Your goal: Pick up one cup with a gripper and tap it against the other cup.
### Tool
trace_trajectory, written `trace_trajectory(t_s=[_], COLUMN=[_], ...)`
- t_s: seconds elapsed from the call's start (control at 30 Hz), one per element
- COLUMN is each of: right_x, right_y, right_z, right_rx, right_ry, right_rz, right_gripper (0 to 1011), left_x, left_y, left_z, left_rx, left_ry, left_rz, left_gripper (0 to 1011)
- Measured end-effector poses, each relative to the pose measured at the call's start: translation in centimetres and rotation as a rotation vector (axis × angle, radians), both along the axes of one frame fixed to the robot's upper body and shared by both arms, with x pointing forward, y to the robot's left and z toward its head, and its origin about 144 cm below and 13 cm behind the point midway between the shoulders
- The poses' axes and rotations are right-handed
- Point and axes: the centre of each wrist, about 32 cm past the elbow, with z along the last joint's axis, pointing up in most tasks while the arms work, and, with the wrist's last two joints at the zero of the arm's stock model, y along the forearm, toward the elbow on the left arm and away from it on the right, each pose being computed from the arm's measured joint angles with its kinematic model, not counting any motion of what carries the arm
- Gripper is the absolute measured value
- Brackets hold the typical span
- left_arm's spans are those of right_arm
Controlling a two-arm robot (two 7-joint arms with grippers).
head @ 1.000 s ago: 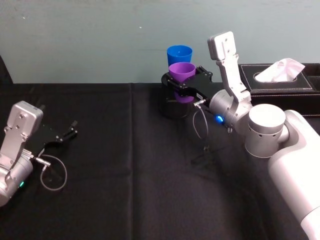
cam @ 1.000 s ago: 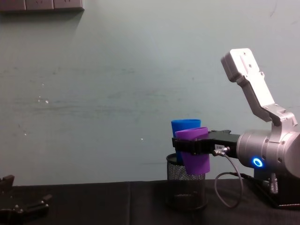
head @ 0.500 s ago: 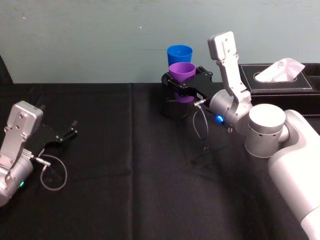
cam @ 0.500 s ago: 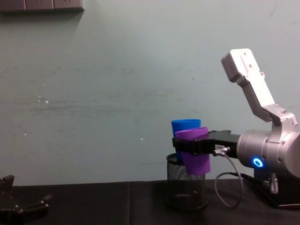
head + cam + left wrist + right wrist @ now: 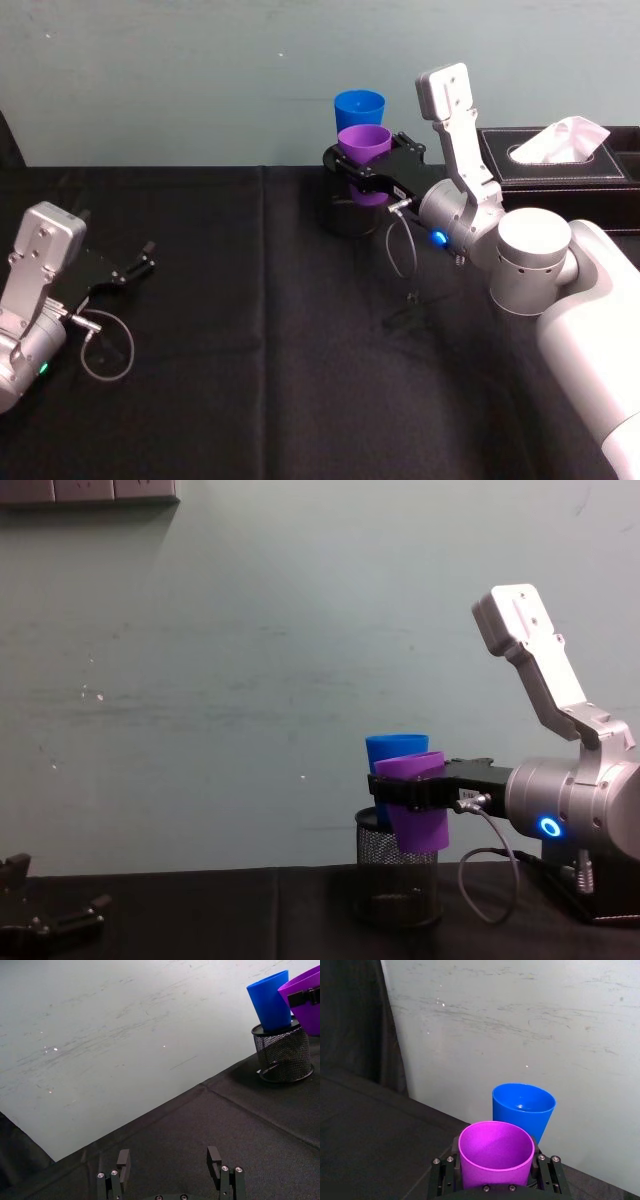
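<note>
My right gripper (image 5: 357, 172) (image 5: 400, 791) (image 5: 496, 1167) is shut on the purple cup (image 5: 363, 146) (image 5: 414, 798) (image 5: 495, 1152) (image 5: 303, 1002) and holds it upright in the air. Just behind it the blue cup (image 5: 359, 107) (image 5: 391, 748) (image 5: 522, 1108) (image 5: 270, 1000) stands upright in a black mesh pen holder (image 5: 347, 216) (image 5: 398, 886) (image 5: 283, 1053) near the wall. In the chest view the two cups overlap and I cannot tell whether they touch. My left gripper (image 5: 135, 266) (image 5: 171, 1162) rests open at the table's left side, far from both cups.
The table (image 5: 260, 380) is covered by a black cloth. A black tissue box (image 5: 560, 158) with a white tissue stands at the back right, beside my right arm. A pale green wall (image 5: 180, 70) rises right behind the cups.
</note>
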Motion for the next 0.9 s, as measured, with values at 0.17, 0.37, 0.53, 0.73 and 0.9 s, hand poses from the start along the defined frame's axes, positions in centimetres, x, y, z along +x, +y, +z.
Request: trace_trajectory(t_s=[0.17,0.37,0.53,0.73,0.9], right_x=[0.00,0.00,0.00,0.00,0.00], right_y=[0.00,0.00,0.00,0.00,0.00], right_z=[0.00,0.00,0.00,0.00,0.00], right_rx=[0.000,0.000,0.000,0.000,0.000], right_ry=[0.000,0.000,0.000,0.000,0.000], right_rz=[0.000,0.000,0.000,0.000,0.000], right_gripper=[749,748,749,748,748], left_x=[0.00,0.00,0.00,0.00,0.00], left_y=[0.00,0.00,0.00,0.00,0.00], left_z=[0.00,0.00,0.00,0.00,0.00], left_rx=[0.000,0.000,0.000,0.000,0.000], left_ry=[0.000,0.000,0.000,0.000,0.000], left_rz=[0.000,0.000,0.000,0.000,0.000], left_gripper=[1000,1000,1000,1000,1000])
